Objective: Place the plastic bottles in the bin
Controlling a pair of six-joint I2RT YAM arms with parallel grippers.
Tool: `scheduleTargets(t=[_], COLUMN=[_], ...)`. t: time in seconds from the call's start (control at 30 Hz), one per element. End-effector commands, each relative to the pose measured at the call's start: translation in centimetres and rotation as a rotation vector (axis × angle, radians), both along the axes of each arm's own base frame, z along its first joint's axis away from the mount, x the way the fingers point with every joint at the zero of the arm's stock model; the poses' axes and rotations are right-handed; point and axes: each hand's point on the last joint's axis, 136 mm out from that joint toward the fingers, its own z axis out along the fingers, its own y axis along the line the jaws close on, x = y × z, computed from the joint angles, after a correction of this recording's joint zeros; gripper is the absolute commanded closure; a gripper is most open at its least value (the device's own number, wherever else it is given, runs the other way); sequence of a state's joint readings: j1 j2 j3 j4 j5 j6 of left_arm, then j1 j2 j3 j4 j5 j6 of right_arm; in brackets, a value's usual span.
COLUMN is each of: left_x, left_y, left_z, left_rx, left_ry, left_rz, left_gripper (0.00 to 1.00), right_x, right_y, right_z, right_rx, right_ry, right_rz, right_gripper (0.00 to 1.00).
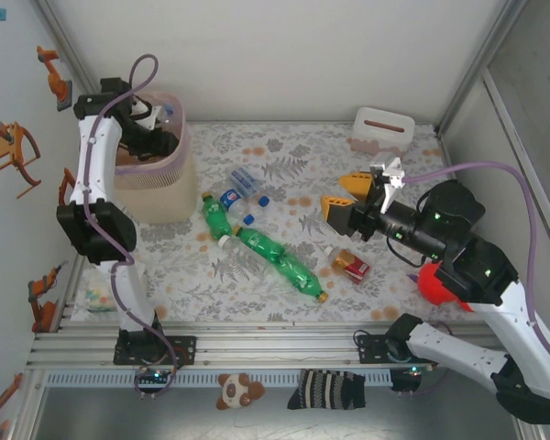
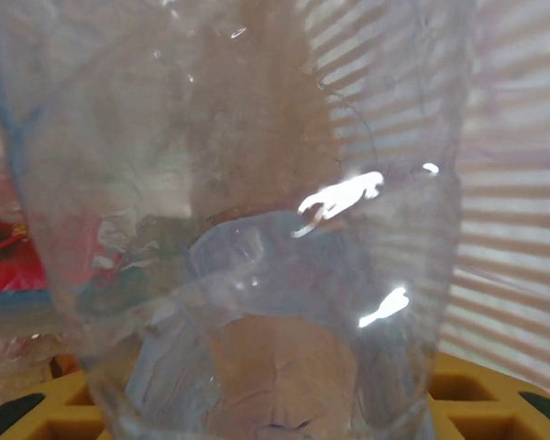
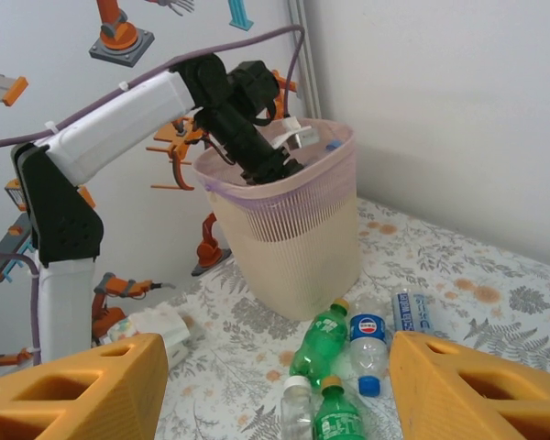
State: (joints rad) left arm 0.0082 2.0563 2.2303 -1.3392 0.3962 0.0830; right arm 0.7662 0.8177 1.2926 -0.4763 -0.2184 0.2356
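Not much to read from where I'm standing; the best of it is the blue-labelled bottle [image 3: 368, 328] lying near the foot of the bin [image 3: 293, 238], its label carrying a round red, white and blue emblem, the Pepsi globe by the look of it, though no letters come clear; beside it the slim clear bottle [image 3: 411, 312] has blue print on its wrap, too small to make out; the green bottles [image 3: 326, 335] wear green labels, wording illegible; the red-labelled bottle [image 1: 354, 268] shows pale marks, unreadable; the held bottle [image 2: 257, 229] in the left end effector [image 1: 154, 124] is a blur, nothing legible.
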Motion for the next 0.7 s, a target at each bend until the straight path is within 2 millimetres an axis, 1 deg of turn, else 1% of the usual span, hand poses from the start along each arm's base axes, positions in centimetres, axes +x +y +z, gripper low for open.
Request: scheduleTargets(t=[0.0,0.1,0.2,0.37,0.43,0.53,0.67], left_x=[-0.4,-0.3,-0.3,-0.3,-0.4,-0.4,-0.4], left_y=[-0.4,-0.9,-1.2,-2.2,-2.5,-2.2,-1.5], left_z=[-0.5,-2.0,-2.9,-3.2,-2.9,-2.3,-0.8], left_rx=[-0.039,-0.058,-0.071,-0.077,-0.068,-0.028,0.012], left_ry=[0.044,0.089,0.118,0.128,0.121,0.096,0.047], left_rz=[-0.022,-0.028,-0.035,-0.052,-0.058,-0.049,-0.023], left_gripper=[0.5,0.5,0.49,0.43,0.38,0.3,0.28], right_x=[0.3,0.4,0.5,0.6,0.6,0.7,0.7], right_y=[-0.3,-0.2,-0.1,-0.1,-0.1,-0.2,-0.2], right_z=[-0.2,-0.3,-0.3,-0.4,-0.4,-0.4,-0.3], right_rx=[-0.005,-0.008,-0.013,-0.024,-0.026,-0.03,-0.034], right_ry=[-0.003,-0.001,-0.004,-0.009,-0.013,-0.013,-0.02], right_rz=[-0.022,-0.022,-0.022,-0.023,-0.026,-0.031,-0.033], right_gripper=[0.36,0.36,0.36,0.36,0.36,0.36,0.36])
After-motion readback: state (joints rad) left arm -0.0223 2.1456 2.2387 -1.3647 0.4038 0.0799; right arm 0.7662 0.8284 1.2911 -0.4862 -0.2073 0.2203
